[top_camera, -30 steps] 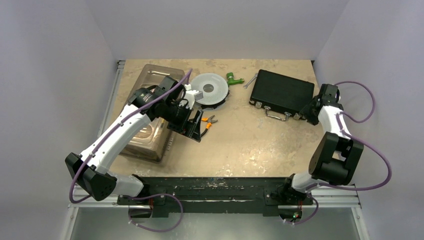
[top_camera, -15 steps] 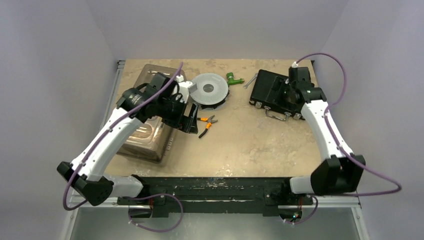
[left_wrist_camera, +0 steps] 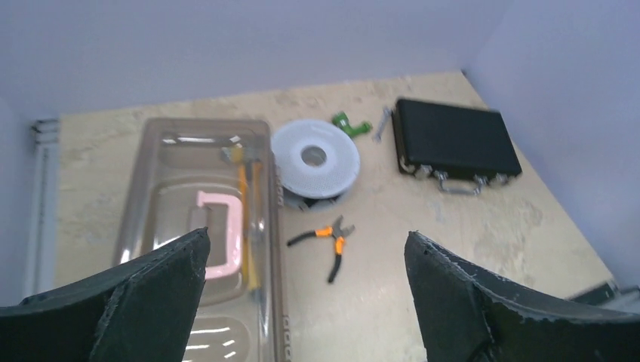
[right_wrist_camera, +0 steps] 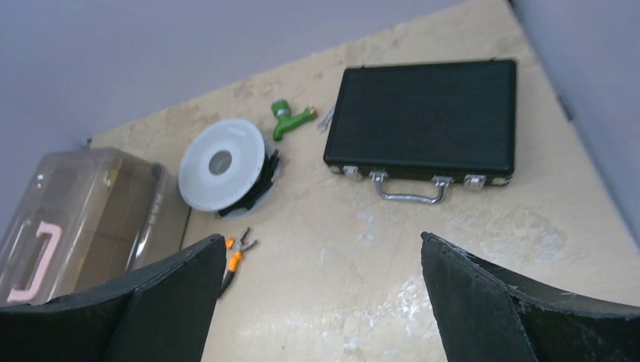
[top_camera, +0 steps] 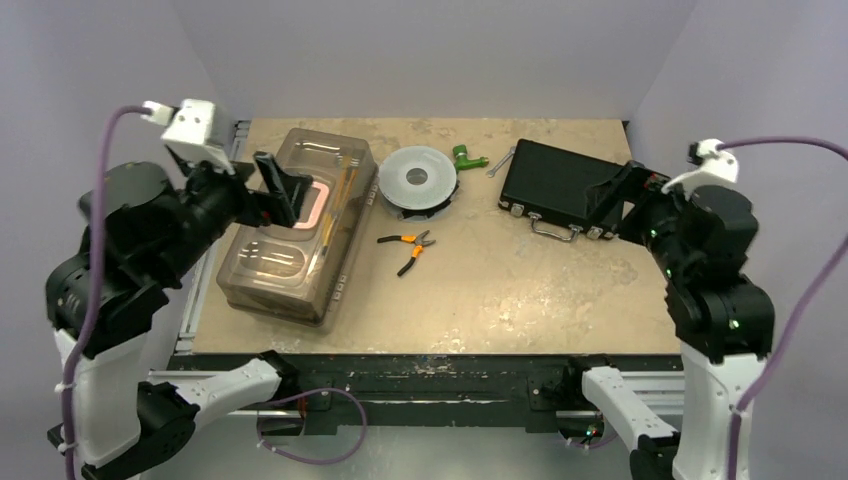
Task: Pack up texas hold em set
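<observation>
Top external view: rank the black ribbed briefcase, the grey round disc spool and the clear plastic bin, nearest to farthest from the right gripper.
From the right gripper:
1. Black ribbed briefcase, just beside it, right side.
2. Grey round disc spool, middle back.
3. Clear plastic bin, far left.

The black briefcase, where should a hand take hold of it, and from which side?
By the metal handle on the near long edge of the black briefcase, between the latches. Come from the arms' side: the case lies flat and closed, likely too broad to span, while the handle loop sticks out that way.
</observation>
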Tool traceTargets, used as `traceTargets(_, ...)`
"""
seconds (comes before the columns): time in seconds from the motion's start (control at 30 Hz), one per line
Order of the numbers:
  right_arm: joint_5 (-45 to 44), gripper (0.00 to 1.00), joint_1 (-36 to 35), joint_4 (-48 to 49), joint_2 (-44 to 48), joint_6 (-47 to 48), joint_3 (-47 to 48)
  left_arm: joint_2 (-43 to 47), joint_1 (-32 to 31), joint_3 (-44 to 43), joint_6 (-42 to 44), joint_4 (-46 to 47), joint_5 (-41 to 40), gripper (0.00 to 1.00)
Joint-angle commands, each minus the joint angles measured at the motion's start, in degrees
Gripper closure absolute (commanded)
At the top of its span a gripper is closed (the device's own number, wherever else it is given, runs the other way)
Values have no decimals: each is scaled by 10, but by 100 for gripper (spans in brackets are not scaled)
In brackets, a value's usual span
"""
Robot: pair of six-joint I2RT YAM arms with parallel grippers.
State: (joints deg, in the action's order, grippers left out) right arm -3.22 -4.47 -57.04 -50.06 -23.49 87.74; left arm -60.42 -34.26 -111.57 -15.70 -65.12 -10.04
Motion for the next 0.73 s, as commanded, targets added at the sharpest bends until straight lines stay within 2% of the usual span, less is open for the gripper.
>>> traceTargets(0.0, -95, 1, 0, -27, 32, 20, 86, 37, -2, -26, 41, 86, -133, 1)
traceTargets(0.13, -164, 1, 0, 16, 62, 30, 134, 85, -2, -13, 72, 167, -192, 0)
traceTargets(0.3, -157, 1, 0, 116, 96, 37, 126, 133, -2, 23, 93, 222, -207, 0)
traceTargets(0.53, -210, 1, 0, 78, 83, -40, 131, 155, -2, 48, 67, 196, -216, 0)
traceTargets(0.7, -208, 1, 0, 54, 75, -42, 134, 161, -2, 79, 56, 210, -216, 1)
